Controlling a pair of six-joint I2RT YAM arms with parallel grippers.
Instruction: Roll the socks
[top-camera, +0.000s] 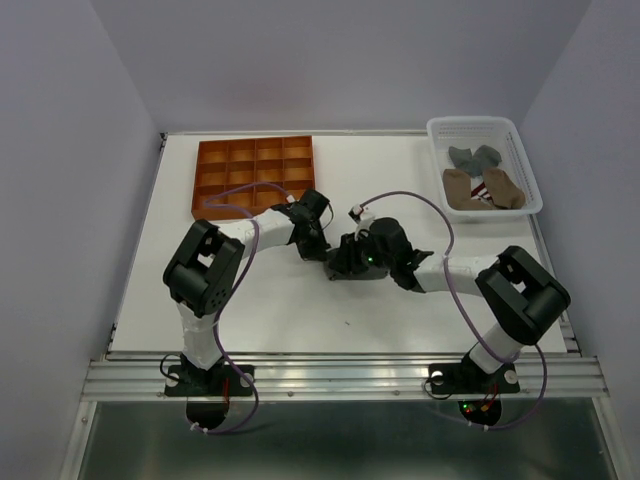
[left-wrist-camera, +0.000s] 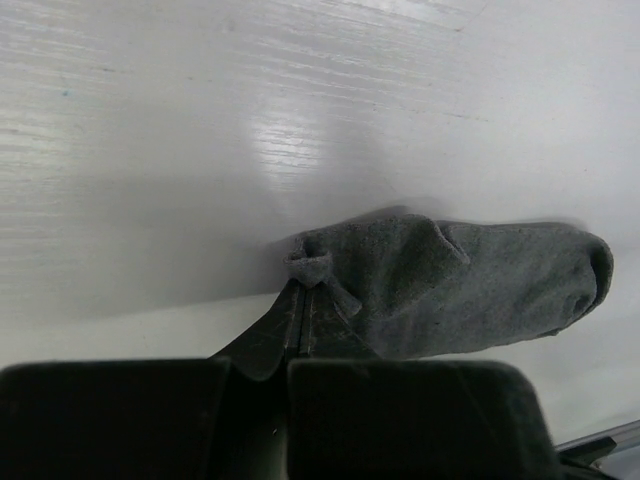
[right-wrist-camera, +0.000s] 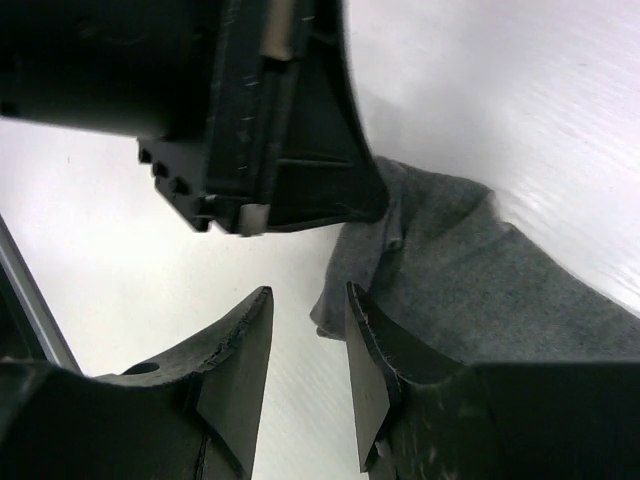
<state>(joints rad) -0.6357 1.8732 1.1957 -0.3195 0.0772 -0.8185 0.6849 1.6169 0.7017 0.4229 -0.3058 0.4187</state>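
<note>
A grey sock (left-wrist-camera: 470, 285) lies flat on the white table, and my left gripper (left-wrist-camera: 304, 283) is shut on a small fold at its edge. In the right wrist view the same sock (right-wrist-camera: 480, 290) stretches off to the right. My right gripper (right-wrist-camera: 308, 300) stands open beside it. Its right finger (right-wrist-camera: 385, 350) rests over the sock's edge, and only a corner of fabric reaches into the gap. My left gripper's fingers (right-wrist-camera: 300, 150) pinch the sock just above. From above, both grippers (top-camera: 338, 258) meet mid-table and hide part of the sock. More socks, grey (top-camera: 475, 157) and tan (top-camera: 460, 188), lie in a basket.
The white basket (top-camera: 530, 165) stands at the back right corner. An orange tray (top-camera: 255, 172) with several compartments sits at the back left, close behind my left arm. Purple cables loop over both arms.
</note>
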